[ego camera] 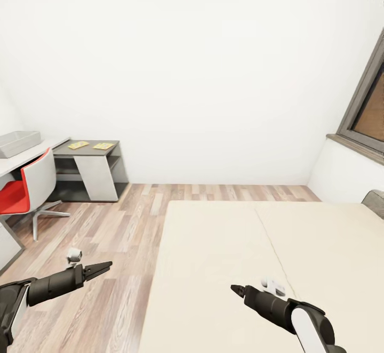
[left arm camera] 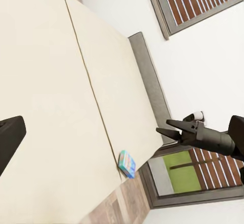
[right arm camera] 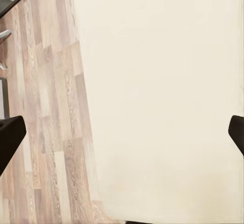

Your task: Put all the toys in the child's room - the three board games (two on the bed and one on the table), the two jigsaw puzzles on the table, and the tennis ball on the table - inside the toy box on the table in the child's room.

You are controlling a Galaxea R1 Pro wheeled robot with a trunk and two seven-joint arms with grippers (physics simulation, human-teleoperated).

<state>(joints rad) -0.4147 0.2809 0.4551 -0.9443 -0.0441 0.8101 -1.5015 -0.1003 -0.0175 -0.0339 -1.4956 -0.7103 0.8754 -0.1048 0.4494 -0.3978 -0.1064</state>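
Note:
The grey toy box (ego camera: 18, 143) stands on the light table (ego camera: 37, 153) at the far left. Two jigsaw puzzles (ego camera: 78, 144) (ego camera: 103, 145) lie flat on the table's lower dark section. A blue board game (left arm camera: 127, 163) rests near the edge of the cream bed (ego camera: 224, 246), close to the window wall. My left gripper (ego camera: 106, 265) hangs open over the wood floor beside the bed, both fingers (left arm camera: 10, 137) showing. My right gripper (ego camera: 233, 288) (left arm camera: 161, 128) hovers open and empty above the mattress (right arm camera: 162, 82). The tennis ball is out of view.
A red and white swivel chair (ego camera: 26, 190) stands in front of the table. Wood-plank floor (ego camera: 117, 219) runs between the table and the bed. A dark-framed window (ego camera: 368, 107) sits in the right wall, above the bed's grey padded frame (left arm camera: 150, 82).

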